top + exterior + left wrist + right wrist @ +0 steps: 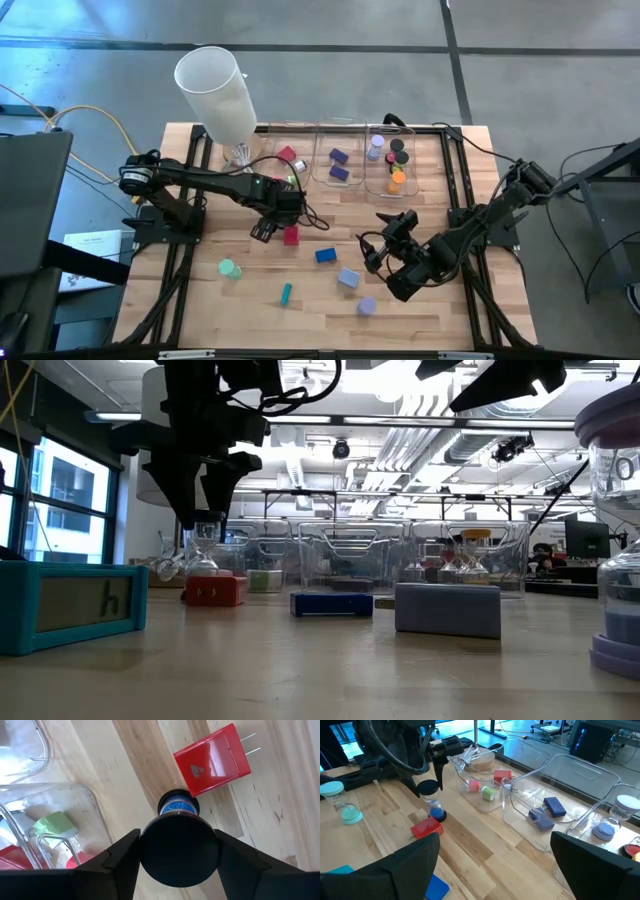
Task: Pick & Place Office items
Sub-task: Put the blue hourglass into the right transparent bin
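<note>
Clear bins (340, 150), white cylinder (215, 90), table (200, 300)

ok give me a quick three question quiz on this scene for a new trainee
1. True or false: the right gripper holds the blue block.
2. Which piece is the left gripper closed around?
A. the teal stick
B. the black-topped roll
C. the green roll
3. Fill in: the middle clear bin holds two ___ blocks.

Key
1. False. It is open and holds nothing, and the block lies on the table.
2. B
3. purple
</note>
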`<state>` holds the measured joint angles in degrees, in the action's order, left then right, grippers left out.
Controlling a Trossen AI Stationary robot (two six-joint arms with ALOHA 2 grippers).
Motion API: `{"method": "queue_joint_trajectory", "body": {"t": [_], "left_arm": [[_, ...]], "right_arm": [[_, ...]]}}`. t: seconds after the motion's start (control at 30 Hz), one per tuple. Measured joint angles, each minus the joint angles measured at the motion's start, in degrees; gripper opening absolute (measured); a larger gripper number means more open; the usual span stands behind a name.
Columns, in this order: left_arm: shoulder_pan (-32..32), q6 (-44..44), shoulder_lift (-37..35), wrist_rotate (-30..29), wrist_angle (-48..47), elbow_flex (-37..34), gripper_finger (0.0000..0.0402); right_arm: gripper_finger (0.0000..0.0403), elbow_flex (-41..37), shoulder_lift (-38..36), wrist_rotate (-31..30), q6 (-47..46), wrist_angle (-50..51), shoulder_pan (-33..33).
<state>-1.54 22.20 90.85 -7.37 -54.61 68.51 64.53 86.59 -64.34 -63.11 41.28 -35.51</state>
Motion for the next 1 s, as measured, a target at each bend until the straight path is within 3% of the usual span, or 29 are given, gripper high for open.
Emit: {"method": "queue_joint_trajectory", "body": {"t": [0.2, 0.4, 0.53, 0.67, 0.8, 1.0], "left_arm": [[0.0, -1.3, -0.1, -1.8, 0.0, 0.0, 0.0204], [-2.9, -5.3, -3.3, -11.0, -3.5, 2.2, 0.0204], [-5.6, -6.5, -7.0, -11.1, -5.2, 5.3, 0.0204], [-8.3, -6.7, -12.6, -10.7, -1.4, 7.8, 0.0204], [-9.1, -8.6, -18.4, -9.7, 10.3, 8.0, 0.0204], [-7.6, -13.6, -22.6, -3.4, 20.3, 8.0, 0.0204]], "right_arm": [[0.037, 0.0, 0.0, 1.8, 0.0, 0.0, 0.0], [0.037, 0.0, 0.0, 5.7, 1.0, 0.0, 0.0], [0.037, 0.0, 0.0, 6.7, 2.9, -0.7, 0.0], [0.037, 0.0, 0.0, 3.8, 6.9, -2.6, 0.0], [0.037, 0.0, 0.0, 0.0, 15.7, -8.8, 0.0], [0.037, 0.0, 0.0, 1.5, 40.6, -28.3, 0.0]]}}
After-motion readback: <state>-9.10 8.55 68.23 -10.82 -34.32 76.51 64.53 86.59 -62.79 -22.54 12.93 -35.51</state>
